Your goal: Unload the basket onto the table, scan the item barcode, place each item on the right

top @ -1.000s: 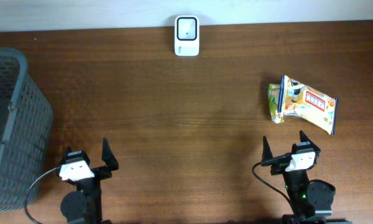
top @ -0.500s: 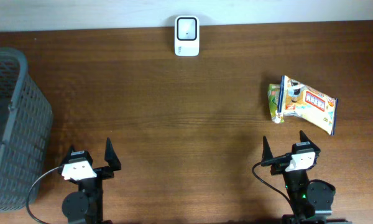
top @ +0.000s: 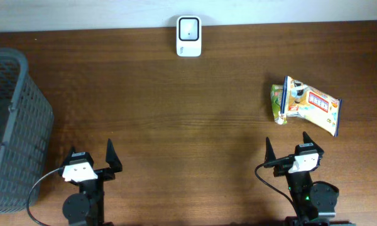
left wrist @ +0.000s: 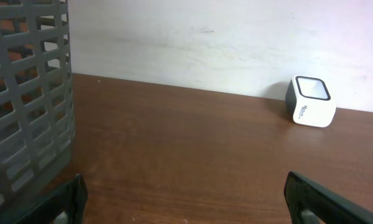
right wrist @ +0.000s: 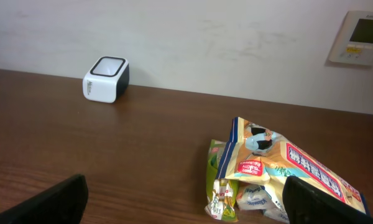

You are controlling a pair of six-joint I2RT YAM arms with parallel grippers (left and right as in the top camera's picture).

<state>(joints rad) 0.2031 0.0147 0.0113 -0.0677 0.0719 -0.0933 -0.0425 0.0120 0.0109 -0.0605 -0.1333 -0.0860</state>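
Left jaws slightly rightward — basket [top: 34, 132] interior dark

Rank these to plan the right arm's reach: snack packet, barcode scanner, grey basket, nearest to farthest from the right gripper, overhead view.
1. Snack packet, just ahead of the right gripper.
2. Barcode scanner, far edge, centre.
3. Grey basket, far left.

white-and-black scanner [top: 189, 36], yellow-green snack bag [top: 308, 105], grey lattice basket [top: 12, 125], brown wood-grain table [top: 176, 113]

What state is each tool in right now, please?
Left tool: open, holding nothing.
Right tool: open, holding nothing.
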